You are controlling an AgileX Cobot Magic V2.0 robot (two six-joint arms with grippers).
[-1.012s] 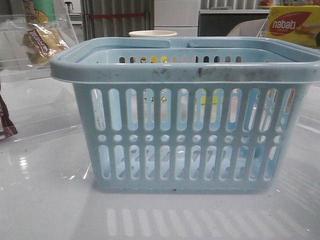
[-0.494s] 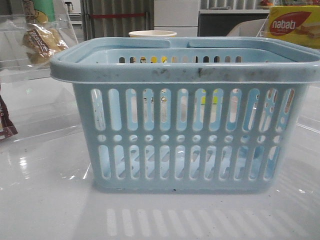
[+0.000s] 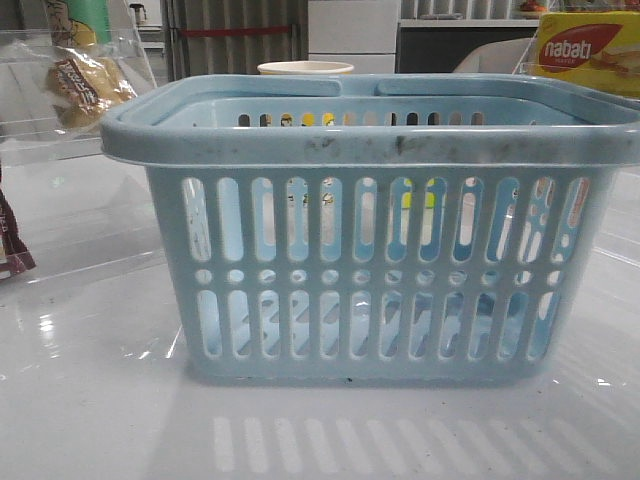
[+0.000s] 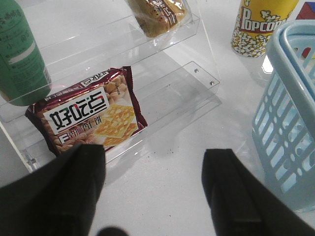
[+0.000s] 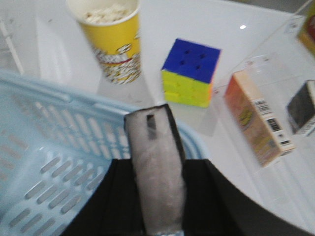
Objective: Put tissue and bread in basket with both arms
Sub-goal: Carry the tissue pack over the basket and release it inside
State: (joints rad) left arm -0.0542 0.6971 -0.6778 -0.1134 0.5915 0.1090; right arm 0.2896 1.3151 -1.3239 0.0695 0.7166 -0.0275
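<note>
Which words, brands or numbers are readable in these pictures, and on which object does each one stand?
"nabati": yellow box.
"Popcorn": yellow cup.
"好吃点": maroon packet; its smaller print is too small to read.
Bread label: blurred.
Green bottle label: blurred.
Orange carton: barcode only, digits unreadable.
Basket: no text.

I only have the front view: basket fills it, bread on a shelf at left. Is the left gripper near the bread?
Observer: The left gripper is open and empty, facing the clear shelf; the bread lies on an upper step.
Operator: Where's the tissue?
Observer: In the right gripper, above the basket.
Operator: The cup behind the basket?
Observer: A yellow popcorn cup, a colour cube beside it.
</note>
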